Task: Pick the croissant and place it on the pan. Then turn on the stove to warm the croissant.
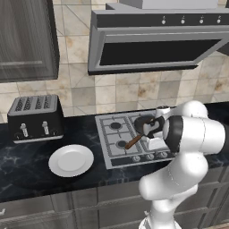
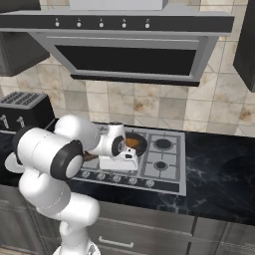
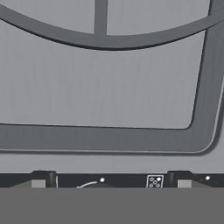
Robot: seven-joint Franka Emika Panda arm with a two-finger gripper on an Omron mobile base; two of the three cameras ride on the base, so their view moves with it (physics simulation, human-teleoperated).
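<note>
I'm holding the hand (image 3: 108,178) wide open, empty, low over the flat silver-grey gas stove (image 2: 169,162) near its knob row. The small golden-brown croissant (image 2: 131,142) is lying in the round dark grey pan (image 1: 144,123) w/ wooden handle. Judging the remaining thing, a knob: stiff, small, prob. slippery; I'm planning to pinch it across its sides.

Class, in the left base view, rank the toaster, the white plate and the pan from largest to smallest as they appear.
1. Toaster: largest.
2. White plate: a little narrower, flatter.
3. Pan: smallest, though the arm hides part of it, so its full size is unsure.
</note>
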